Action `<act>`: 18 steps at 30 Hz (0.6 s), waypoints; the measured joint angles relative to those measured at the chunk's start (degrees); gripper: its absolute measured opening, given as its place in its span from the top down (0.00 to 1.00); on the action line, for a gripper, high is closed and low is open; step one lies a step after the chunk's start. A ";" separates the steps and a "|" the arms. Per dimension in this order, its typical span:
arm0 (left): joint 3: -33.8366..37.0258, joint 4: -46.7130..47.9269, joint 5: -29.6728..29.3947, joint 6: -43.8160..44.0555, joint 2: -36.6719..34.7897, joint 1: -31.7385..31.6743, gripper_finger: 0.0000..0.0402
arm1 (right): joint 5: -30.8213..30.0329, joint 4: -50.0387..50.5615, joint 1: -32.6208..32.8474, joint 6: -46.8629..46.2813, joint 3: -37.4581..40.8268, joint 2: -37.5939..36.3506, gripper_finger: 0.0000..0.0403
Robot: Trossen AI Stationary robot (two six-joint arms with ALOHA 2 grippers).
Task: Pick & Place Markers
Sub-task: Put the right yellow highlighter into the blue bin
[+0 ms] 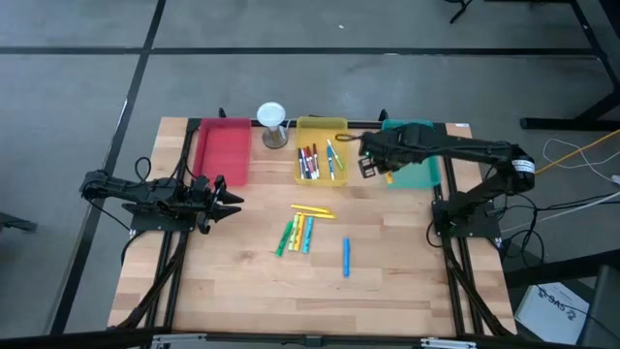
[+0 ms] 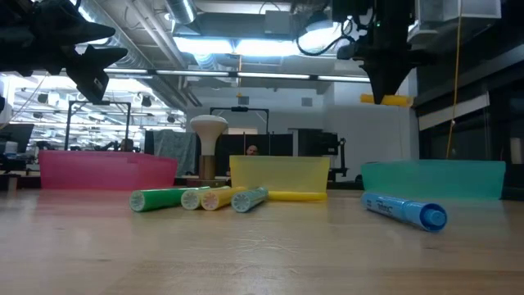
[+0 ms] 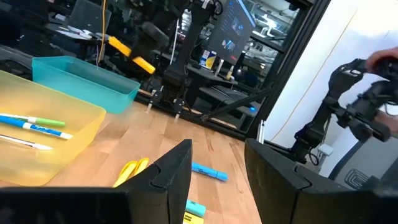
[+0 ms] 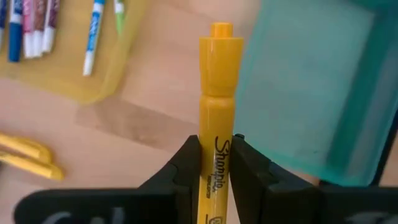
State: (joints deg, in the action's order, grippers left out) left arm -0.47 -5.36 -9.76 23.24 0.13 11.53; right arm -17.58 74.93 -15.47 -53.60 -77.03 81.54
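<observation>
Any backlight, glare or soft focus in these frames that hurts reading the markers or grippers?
Low view: bright ceiling lights leave both arms as silhouettes, while the blue marker reads clearly. Right wrist view: the orange marker in the right gripper is sharp, its print legible; the teal tray behind is soft. High view: even light.

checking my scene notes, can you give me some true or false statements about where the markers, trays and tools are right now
1. The right tool grips an orange marker. True.
2. The red tray holds several markers. False: it looks empty; the yellow tray holds them.
3. A blue marker lies alone on the table. True.
4. The left tool holds a green marker. False: it holds nothing, hovering by the red tray.
5. The orange marker already lies in the teal tray. False: it is held at that tray's edge, above the table.
</observation>
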 joint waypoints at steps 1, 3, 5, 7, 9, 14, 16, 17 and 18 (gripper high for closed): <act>0.00 0.00 0.00 0.00 0.00 -0.02 0.64 | 0.01 0.01 -1.28 1.03 0.00 -0.23 0.84; 0.00 -0.01 0.00 0.00 -0.01 0.00 0.64 | 0.01 0.01 -3.62 3.07 0.00 -0.69 0.84; 0.02 -0.01 0.00 0.00 -0.01 0.00 0.64 | -0.07 0.03 -5.90 4.52 0.00 -0.80 0.84; 0.00 -0.01 0.00 0.00 0.00 -0.01 0.64 | -0.38 0.14 -8.34 6.30 0.00 -0.88 0.84; 0.01 0.01 0.00 0.00 -0.01 -0.02 0.64 | -0.44 0.19 -10.60 7.76 0.00 -1.03 0.84; 0.00 -0.01 0.00 0.00 0.01 -0.02 0.64 | -0.86 0.34 -15.69 10.75 0.26 -1.83 0.84; 0.00 -0.01 0.00 0.00 -0.01 -0.02 0.64 | -0.93 -0.01 -17.38 10.82 1.56 -2.93 0.84; 0.00 -0.01 0.00 0.00 -0.01 0.00 0.64 | -0.93 -0.33 -18.11 10.84 2.57 -3.57 0.84; 0.02 0.00 0.00 0.00 0.01 -0.01 0.64 | -0.90 -0.74 -18.69 10.82 3.62 -4.17 0.84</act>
State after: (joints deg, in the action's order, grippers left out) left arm -0.45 -5.36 -9.76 23.24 0.14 11.52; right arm -18.48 74.19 -34.16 -42.78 -73.42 77.38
